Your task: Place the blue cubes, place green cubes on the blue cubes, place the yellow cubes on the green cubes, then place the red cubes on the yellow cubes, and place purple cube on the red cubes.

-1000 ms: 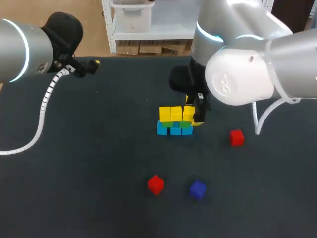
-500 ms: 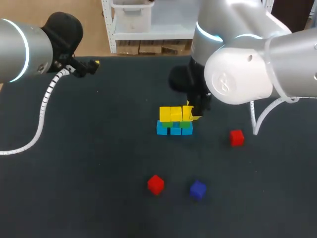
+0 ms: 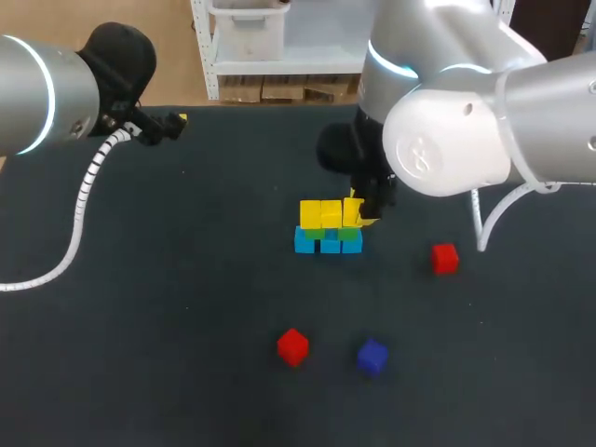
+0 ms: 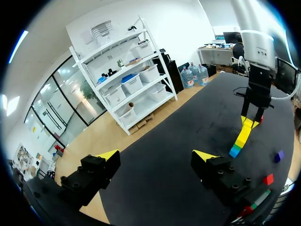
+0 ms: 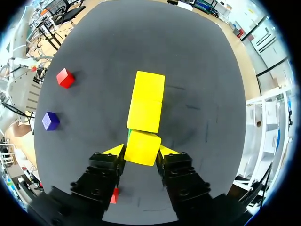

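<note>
Near the table's middle stands a row of blue cubes point(image 3: 328, 245) with green cubes point(image 3: 350, 235) on them and yellow cubes point(image 3: 321, 213) on top. My right gripper point(image 3: 361, 212) hangs over the row's right end. In the right wrist view the right gripper point(image 5: 141, 151) is shut on the end yellow cube point(image 5: 142, 147), which sits a little askew beside the other two yellow cubes point(image 5: 147, 101). Two red cubes point(image 3: 444, 258) point(image 3: 292, 345) and a purple cube point(image 3: 372, 356) lie loose on the table. My left gripper point(image 4: 157, 157) is open and empty at the far left edge, well away from the stack point(image 4: 242, 139).
The black table point(image 3: 168, 307) has open room on its left half and along the front. The loose red cube point(image 5: 65, 77) and purple cube point(image 5: 50, 121) lie off to one side of the row; another red cube point(image 5: 114, 196) shows under my right gripper's finger.
My right gripper has stayed at the row's right end, and its fingers have come together on the end yellow cube. The left arm has not moved.
</note>
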Robot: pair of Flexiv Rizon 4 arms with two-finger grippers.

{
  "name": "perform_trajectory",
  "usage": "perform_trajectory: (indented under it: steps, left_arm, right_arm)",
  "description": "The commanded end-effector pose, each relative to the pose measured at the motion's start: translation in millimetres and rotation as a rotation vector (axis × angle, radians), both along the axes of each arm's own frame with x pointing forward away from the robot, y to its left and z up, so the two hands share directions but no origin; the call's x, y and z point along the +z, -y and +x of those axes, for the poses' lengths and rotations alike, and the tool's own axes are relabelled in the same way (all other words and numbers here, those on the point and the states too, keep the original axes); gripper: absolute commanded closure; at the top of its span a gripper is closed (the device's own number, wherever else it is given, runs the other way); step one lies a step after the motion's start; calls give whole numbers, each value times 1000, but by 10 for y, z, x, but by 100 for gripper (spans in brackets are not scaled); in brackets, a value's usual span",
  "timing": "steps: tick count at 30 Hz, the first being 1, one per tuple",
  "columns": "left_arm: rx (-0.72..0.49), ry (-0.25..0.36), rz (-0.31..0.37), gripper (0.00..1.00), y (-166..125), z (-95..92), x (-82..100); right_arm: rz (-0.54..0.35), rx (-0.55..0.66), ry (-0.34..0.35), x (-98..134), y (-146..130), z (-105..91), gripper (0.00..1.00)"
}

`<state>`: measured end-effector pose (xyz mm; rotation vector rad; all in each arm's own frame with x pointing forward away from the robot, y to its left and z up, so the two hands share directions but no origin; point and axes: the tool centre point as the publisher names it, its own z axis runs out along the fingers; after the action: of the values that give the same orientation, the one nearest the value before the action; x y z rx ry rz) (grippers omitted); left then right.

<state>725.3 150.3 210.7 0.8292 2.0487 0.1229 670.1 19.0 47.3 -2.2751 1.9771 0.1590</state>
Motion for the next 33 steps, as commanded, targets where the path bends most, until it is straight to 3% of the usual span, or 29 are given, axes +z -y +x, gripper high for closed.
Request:
perform_trajectory:
  steps: [1, 7, 8, 9, 12, 15, 17, 23, 25, 33]
  left_arm:
    - [-4, -2, -2, 0, -7, 17, -2]
    - [-4, -2, -2, 0, -7, 17, -2]
    - [-4, -2, -2, 0, -7, 17, -2]
    - [-4, -2, -2, 0, -7, 17, -2]
    - [-4, -2, -2, 0, -7, 17, -2]
    - [-4, -2, -2, 0, -7, 17, -2]
    - [-4, -2, -2, 0, -7, 17, -2]
    - [-4, -2, -2, 0, -7, 17, -2]
    - [-4, -2, -2, 0, -7, 17, -2]
    - [-4, -2, -2, 0, -7, 17, -2]
  right_arm:
    - [3, 1, -1, -4, 0, 6, 58]
    - [4, 4, 5, -6, -3, 5, 54]
    - [4, 4, 7, -6, -2, 5, 43]
    - [5, 2, 8, -5, 0, 7, 20]
    - [5, 0, 11, 1, 5, 10, 0]
    - [3, -4, 17, 18, 16, 11, 0]
    - [0, -3, 19, 30, 27, 11, 11]
    - [0, -14, 17, 58, 67, 21, 23]
    - [1, -18, 15, 59, 77, 20, 20]
    - [-3, -36, 23, 62, 138, 60, 25]
